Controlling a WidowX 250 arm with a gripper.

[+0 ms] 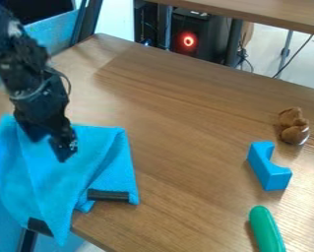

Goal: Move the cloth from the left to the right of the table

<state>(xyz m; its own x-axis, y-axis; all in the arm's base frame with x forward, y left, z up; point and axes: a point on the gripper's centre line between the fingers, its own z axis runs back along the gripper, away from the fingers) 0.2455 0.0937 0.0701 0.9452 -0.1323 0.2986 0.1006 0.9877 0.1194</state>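
the cloth [101, 167] is bright blue with a soft, fuzzy-looking face, and it lies spread but rumpled at the left of the wooden table [185, 147], loose folds and shallow creases running from its far side toward its near corners. its near left part laps over the table's near left edge and droops past it, narrowing to a point, with a short black strip set across the fabric there. on the right the fabric doubles into a layered fold that rests on the tabletop, and a second black strip sits along the near end of it.
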